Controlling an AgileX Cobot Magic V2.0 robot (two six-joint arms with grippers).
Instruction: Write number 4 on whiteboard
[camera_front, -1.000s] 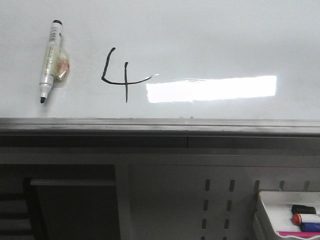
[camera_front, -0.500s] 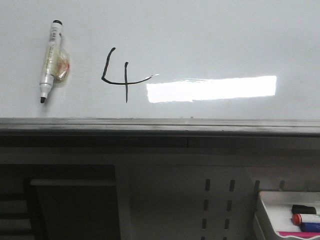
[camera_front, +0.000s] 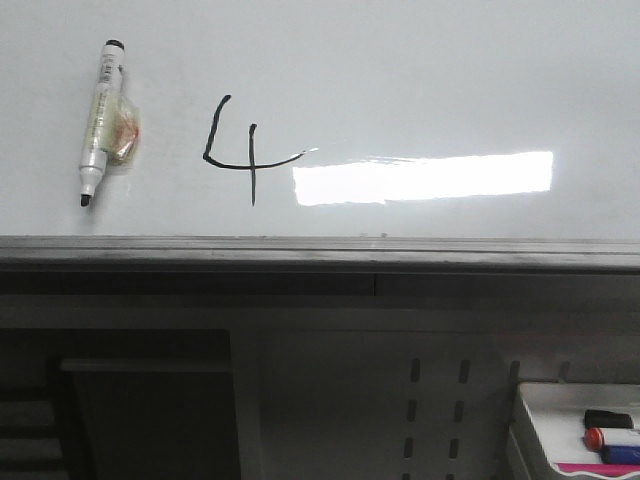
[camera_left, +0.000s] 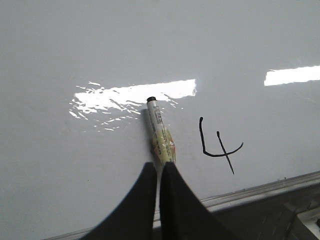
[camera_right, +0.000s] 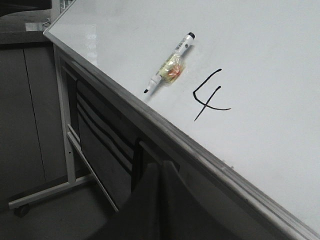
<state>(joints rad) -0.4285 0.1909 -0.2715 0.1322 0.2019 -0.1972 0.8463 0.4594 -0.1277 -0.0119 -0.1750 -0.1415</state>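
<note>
The whiteboard (camera_front: 430, 70) fills the upper front view, with a bright rectangular glare. A black hand-drawn number 4 (camera_front: 236, 150) stands on it left of the glare. A white marker (camera_front: 101, 118) with a yellowish wrap lies on the board left of the 4, uncapped tip pointing down. No gripper shows in the front view. In the left wrist view my left gripper (camera_left: 158, 167) is shut and empty, off the board, with the marker (camera_left: 160, 132) just beyond its tips and the 4 (camera_left: 217, 145) beside. My right gripper (camera_right: 162, 167) is shut and empty below the board's edge; the 4 (camera_right: 210, 95) and marker (camera_right: 170, 64) show above.
A grey metal ledge (camera_front: 320, 250) runs along the board's lower edge. Below it are grey panels with slots and a dark shelf frame. A small white tray (camera_front: 535, 400) at the lower right holds spare markers (camera_front: 612, 437). The board's stand leg (camera_right: 65, 130) shows in the right wrist view.
</note>
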